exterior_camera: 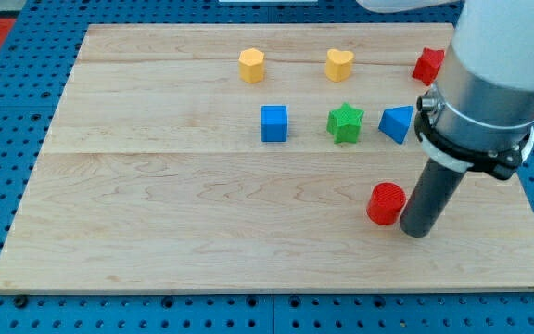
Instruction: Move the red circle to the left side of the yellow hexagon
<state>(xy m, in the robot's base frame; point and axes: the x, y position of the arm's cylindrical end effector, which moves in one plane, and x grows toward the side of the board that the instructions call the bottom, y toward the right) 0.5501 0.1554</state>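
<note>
The red circle [386,204] sits on the wooden board toward the view's bottom right. My tip [416,232] rests just to the right of it, touching or nearly touching its right side. The yellow hexagon [252,65] lies near the view's top, left of centre, far up and left of the red circle. The arm's grey body covers the view's upper right.
A yellow heart [339,64] lies right of the hexagon. A red block [427,65] is partly hidden by the arm at top right. A blue cube [273,123], a green star [346,122] and a blue block [397,122] form a middle row. The board's edge [267,289] runs along the bottom.
</note>
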